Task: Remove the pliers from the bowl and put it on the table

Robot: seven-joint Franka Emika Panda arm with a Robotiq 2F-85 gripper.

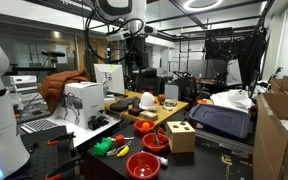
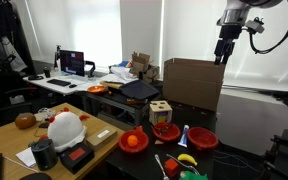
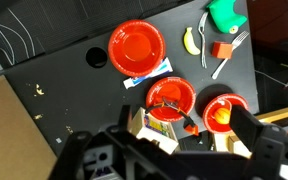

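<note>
The small red bowl (image 3: 184,86) stands on the black table (image 3: 54,85) and holds the pliers (image 3: 169,102). One of the pliers' orange handles sticks out over the rim. The bowl shows in both exterior views (image 1: 156,142) (image 2: 165,131), next to the light wooden cube (image 1: 181,137) (image 2: 161,112). My gripper (image 3: 184,135) is open and empty. It hangs high above the table (image 1: 134,38) (image 2: 222,50), well clear of the bowl. In the wrist view its fingers frame the bowl from above.
A wider empty red bowl (image 3: 136,47) and a red bowl holding an orange ball (image 3: 224,112) flank the pliers' bowl. A banana (image 3: 191,40), a green object (image 3: 226,14), a small red block (image 3: 220,50) and a fork (image 3: 227,55) lie nearby. A cardboard box (image 2: 192,82) stands behind.
</note>
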